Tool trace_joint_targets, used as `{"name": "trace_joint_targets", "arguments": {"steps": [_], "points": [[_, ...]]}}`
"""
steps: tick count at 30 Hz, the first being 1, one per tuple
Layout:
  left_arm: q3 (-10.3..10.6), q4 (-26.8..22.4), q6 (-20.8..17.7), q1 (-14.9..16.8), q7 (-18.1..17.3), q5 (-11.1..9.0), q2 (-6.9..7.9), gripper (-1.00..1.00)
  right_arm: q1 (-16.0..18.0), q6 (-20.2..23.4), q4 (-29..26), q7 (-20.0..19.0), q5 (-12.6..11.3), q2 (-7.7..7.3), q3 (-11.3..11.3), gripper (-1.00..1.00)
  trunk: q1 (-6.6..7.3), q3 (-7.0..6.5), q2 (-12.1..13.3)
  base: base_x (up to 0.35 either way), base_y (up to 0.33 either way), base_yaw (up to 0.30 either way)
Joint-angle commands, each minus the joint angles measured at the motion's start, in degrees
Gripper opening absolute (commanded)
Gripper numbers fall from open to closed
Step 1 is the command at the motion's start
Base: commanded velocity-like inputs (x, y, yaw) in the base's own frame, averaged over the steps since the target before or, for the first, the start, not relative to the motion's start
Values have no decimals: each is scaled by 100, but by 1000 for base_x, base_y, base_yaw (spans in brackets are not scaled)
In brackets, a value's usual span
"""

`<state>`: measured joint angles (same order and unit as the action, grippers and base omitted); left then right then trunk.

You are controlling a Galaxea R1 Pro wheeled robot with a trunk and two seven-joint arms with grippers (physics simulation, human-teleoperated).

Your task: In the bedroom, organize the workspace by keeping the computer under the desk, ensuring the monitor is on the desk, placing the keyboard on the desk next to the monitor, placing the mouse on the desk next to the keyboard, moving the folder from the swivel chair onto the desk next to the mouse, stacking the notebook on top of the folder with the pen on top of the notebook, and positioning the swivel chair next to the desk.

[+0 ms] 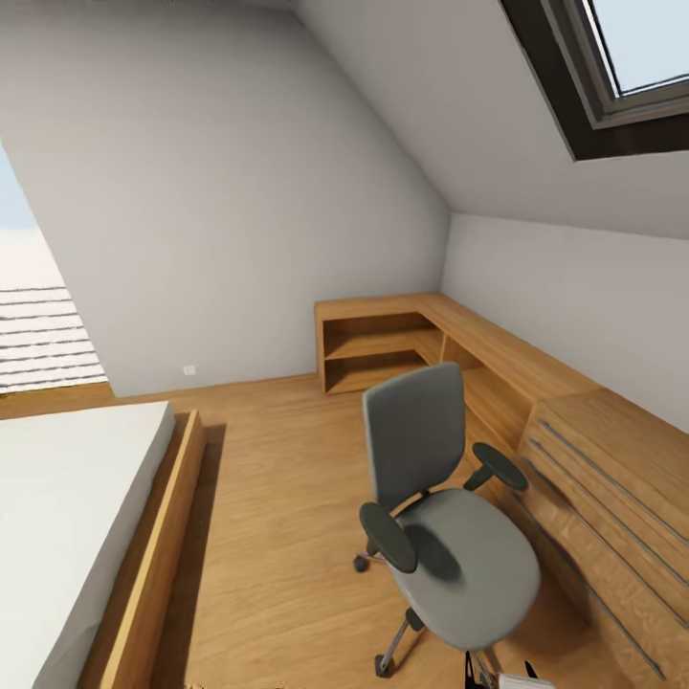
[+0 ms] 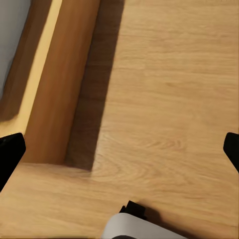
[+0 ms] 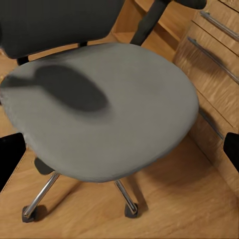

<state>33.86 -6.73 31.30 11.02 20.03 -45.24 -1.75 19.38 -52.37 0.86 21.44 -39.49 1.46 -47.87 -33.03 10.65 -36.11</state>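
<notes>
Both grippers look spread wide: in each wrist view the black fingertips sit at opposite edges with nothing held between them. Under the right gripper (image 3: 119,149) is the swivel chair (image 1: 450,536), its grey seat bare, with a dark shadow across the left part of the cushion, toward the backrest. It stands on the wooden floor (image 1: 277,536), just beside a light wooden drawer chest (image 1: 612,517) with long metal handles; I cannot tell whether they touch. Its black armrests flank the seat, and chrome legs on castors show beneath. Beyond the chest a low wooden shelf unit (image 1: 383,349) wraps around the corner under the sloped ceiling. The left gripper (image 2: 119,149) hangs over bare floor beside the wooden frame of a bed (image 1: 144,565) with a white mattress. A skylight (image 1: 622,67) sits overhead.
</notes>
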Motion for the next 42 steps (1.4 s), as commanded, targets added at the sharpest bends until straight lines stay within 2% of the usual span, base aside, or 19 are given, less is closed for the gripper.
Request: {"name": "trace_joint_targets", "arguments": {"steps": [1, 4, 9, 16, 27, 35, 42], "points": [[49, -1, 8, 5, 50, -13, 3, 100, 4, -2, 8, 53, 5, 5, -48, 100, -2, 10, -8, 0, 0, 262], [46, -7, 39, 5, 52, -12, 2, 100, 4, 12, 9, 53, 4, 2, -48, 100, -2, 19, -8, 0, 0, 248], [45, -25, 434, 5, 57, -7, -10, 100, 4, 18, -1, 53, 4, -4, -47, 100, -2, 47, -8, 0, 0, 203], [74, -29, 615, 5, 55, 18, -21, 100, 4, 24, -6, 51, 5, -5, -44, 100, -2, 94, -8, 0, 0, 175], [107, -30, 661, 5, 39, 32, -29, 100, 4, 33, 2, 39, 11, -5, -47, 100, -2, 167, -8, 17, 24, 156], [114, -30, 659, 5, 36, 33, -35, 100, 4, 34, 12, 36, 12, -9, -47, 100, -2, 178, -8, 147, 202, 33], [150, -30, 651, 5, 36, 33, -36, 100, 4, 34, 20, 35, 12, -8, -54, 100, -2, 178, -8, 39, 54, 1]]}}
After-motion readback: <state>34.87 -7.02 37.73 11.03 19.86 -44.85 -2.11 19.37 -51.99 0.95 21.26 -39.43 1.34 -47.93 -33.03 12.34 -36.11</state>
